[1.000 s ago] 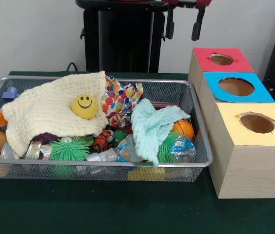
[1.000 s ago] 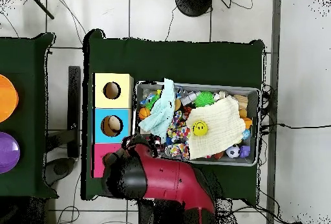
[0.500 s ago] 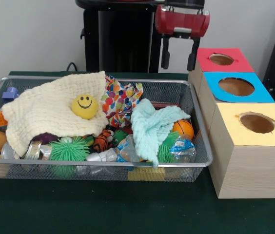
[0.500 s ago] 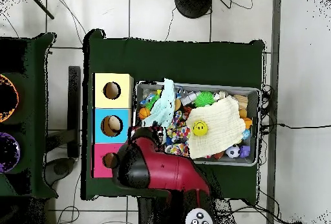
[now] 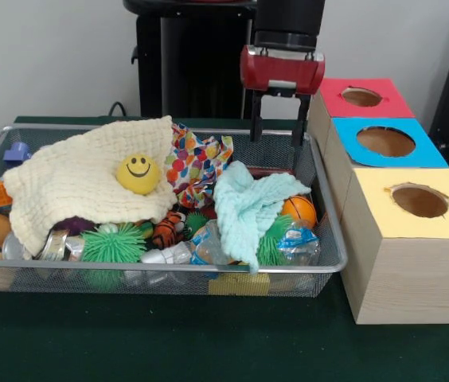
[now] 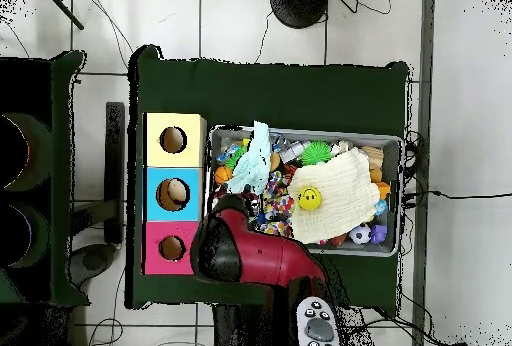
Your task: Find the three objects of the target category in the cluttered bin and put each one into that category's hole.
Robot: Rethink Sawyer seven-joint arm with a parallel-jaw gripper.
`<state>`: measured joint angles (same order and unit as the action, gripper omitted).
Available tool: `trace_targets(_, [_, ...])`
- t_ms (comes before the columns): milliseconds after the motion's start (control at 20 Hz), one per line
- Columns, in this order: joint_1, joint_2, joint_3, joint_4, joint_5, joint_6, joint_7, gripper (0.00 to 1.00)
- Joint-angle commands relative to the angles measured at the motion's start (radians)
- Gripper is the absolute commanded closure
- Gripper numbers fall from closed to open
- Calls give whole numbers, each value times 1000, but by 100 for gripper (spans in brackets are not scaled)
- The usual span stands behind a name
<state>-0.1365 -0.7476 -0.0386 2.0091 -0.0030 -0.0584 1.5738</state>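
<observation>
Gripper [image 5: 275, 142] above the bin's [image 5: 329, 253] far right corner
No writing I can read; my arm has dropped lower since before, jaws wide, empty

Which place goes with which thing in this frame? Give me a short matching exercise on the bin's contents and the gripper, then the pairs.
Things:
1. smiley ball
2. orange ball
3. green spiky ball
4. gripper

Places:
A. hanging above the bin's far right end, fingers apart
B. on top of the cream cloth
C. beside the light blue cloth, on the side toward the boxes
D. at the bin's front wall, below the cream cloth's edge

Pairs: 1-B, 2-C, 3-D, 4-A
</observation>
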Motion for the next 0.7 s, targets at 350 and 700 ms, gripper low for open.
trace_targets(350, [-84,179,197,-12,5,-149,271,0])
trace_targets(700, [-163,226,313,6,-25,-217,292,0])
